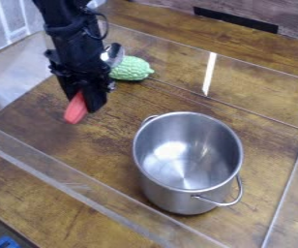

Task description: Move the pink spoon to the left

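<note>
Matte black all over, with no lettering or markings legible. Blocky, angular housings stacked one below another, narrowing toward six o'clock into the gripper [84, 95]. Two short, dark, flat-sided fingers [98, 96] at that lower end. Slightly glossy highlights along the upper housing edges near twelve o'clock. Screws and cables too small and dark to make out.
</note>
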You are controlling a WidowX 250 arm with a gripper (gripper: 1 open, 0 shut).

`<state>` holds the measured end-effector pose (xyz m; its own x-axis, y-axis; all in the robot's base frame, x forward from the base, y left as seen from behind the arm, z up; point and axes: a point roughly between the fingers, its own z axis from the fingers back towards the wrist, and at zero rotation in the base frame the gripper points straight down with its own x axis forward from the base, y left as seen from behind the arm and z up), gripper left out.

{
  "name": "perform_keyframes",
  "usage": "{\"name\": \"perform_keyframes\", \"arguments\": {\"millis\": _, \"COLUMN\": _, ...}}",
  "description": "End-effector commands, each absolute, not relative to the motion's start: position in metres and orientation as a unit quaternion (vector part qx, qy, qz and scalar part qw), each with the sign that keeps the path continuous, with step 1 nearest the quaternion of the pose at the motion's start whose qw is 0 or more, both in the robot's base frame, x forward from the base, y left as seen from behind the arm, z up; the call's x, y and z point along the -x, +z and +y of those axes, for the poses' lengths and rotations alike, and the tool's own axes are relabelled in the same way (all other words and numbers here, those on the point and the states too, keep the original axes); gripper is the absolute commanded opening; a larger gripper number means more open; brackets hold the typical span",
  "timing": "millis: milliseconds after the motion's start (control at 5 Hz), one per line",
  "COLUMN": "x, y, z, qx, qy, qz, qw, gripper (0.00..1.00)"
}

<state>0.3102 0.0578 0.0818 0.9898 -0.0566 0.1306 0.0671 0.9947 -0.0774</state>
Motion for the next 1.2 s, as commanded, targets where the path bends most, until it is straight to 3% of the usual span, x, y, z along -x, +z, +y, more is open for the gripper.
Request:
{"name": "perform_keyframes", "arguments": {"millis": 0, "x": -0.320, "y": 0.096, "z": 0.077, "qx": 0.025, "qy": -0.046, "qz": -0.093, "qw": 0.994, "gripper": 0.00}}
{"name": "perform_keyframes", "arguments": {"millis": 600, "x": -0.322, "y": 0.091, "z": 0.065, "qx": 0.041, "qy": -0.043, "qz": -0.076, "qw": 0.995, "gripper": 0.00}}
{"name": "perform_keyframes", "arguments": {"millis": 1000, "x": -0.319, "y": 0.083, "z": 0.087, "qx": 0.030, "qy": -0.051, "qz": -0.071, "qw": 0.996, "gripper": 0.00}}
